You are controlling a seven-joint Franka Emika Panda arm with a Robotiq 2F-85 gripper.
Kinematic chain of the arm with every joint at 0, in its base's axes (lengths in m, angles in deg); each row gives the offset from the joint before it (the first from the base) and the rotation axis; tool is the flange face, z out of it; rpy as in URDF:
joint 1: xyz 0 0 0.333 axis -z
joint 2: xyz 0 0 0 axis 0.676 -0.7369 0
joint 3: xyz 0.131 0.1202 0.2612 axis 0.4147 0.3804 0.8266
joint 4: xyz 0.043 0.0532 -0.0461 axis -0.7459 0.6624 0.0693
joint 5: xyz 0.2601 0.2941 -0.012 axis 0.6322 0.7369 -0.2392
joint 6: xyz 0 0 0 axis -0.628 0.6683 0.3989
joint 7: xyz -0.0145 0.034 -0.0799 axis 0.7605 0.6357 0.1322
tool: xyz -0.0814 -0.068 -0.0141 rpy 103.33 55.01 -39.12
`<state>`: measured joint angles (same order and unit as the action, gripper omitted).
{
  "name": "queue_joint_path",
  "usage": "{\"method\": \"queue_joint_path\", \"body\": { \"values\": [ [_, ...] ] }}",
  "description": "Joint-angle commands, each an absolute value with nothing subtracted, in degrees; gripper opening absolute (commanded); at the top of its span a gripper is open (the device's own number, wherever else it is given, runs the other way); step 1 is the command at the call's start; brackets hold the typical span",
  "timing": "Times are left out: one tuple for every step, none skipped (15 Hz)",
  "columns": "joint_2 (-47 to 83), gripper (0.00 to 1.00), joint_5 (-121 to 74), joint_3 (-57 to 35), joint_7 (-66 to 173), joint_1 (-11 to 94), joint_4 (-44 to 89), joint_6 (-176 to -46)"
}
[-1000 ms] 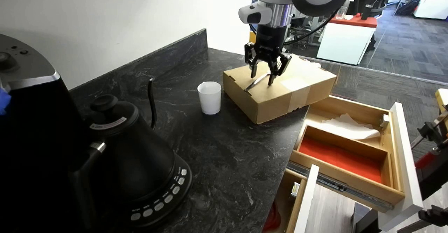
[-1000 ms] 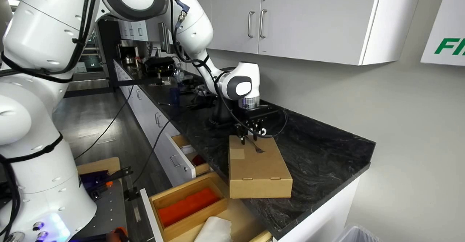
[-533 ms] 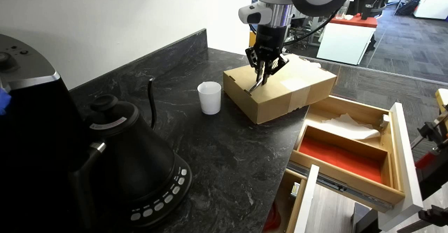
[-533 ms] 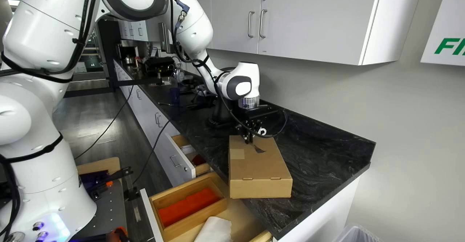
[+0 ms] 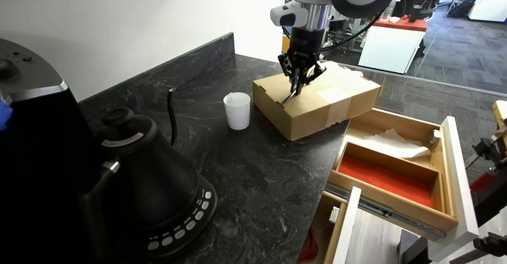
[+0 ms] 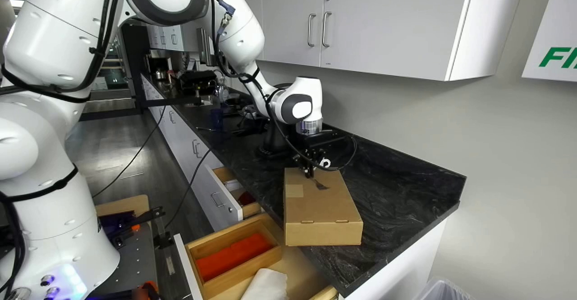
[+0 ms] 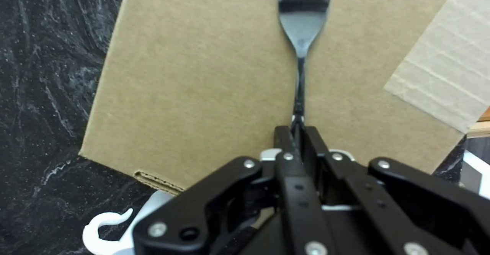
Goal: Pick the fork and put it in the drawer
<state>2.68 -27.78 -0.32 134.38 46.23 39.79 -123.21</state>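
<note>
In the wrist view the silvery fork (image 7: 303, 25) lies on the cardboard box, its tines pointing away from the gripper. My gripper (image 7: 295, 132) is shut on the fork's handle, with the handle's end hidden between and behind the fingers. The fork's head (image 6: 321, 185) shows just past the fingertips in an exterior view, still at the box top. In both exterior views the light-wood drawer (image 5: 386, 182) with its red-orange floor stands pulled out, below and beside the counter. The drawer's red compartment (image 6: 234, 257) holds nothing that I can see.
The brown cardboard box (image 5: 313, 121) sits at the dark counter's edge, partly over the drawer. A white cup (image 5: 237, 111) and a black kettle (image 5: 146, 184) stand on the counter. White paper (image 6: 266, 285) lies in the drawer's outer part. A lower drawer (image 5: 348, 224) is ajar.
The gripper's fingers, apart on both sides of the fork a second ago, have come together on its handle. The fork has swung slightly; the arm has hardly moved.
</note>
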Motion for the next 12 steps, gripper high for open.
{"method": "queue_joint_path", "body": {
  "values": [
    [7.5,0.04,-27.5,0.0,133.9,46.7,43.3,-121.8],
    [7.9,0.04,-27.5,0.0,133.8,46.6,43.2,-121.3],
    [8.3,0.04,-27.4,0.2,134.1,46.6,43.0,-120.7],
    [8.4,0.04,-27.3,0.3,134.3,46.5,42.6,-120.0],
    [8.5,0.04,-27.1,0.6,134.9,46.6,42.2,-119.3],
    [8.4,0.04,-26.8,1.0,135.7,46.7,41.7,-118.5],
    [8.3,0.04,-26.4,1.5,136.6,47.0,41.6,-118.2],
    [8.3,0.04,-26.0,2.1,138.2,47.4,41.6,-117.7],
    [8.4,0.04,-25.4,2.9,140.6,48.0,42.0,-117.5],
    [8.7,0.04,-25.1,3.4,143.9,48.6,42.7,-117.2],
    [9.1,0.04,-24.7,3.9,147.3,49.2,43.4,-117.0],
    [9.7,0.04,-24.2,4.5,151.9,50.0,44.6,-116.2]
  ]
}}
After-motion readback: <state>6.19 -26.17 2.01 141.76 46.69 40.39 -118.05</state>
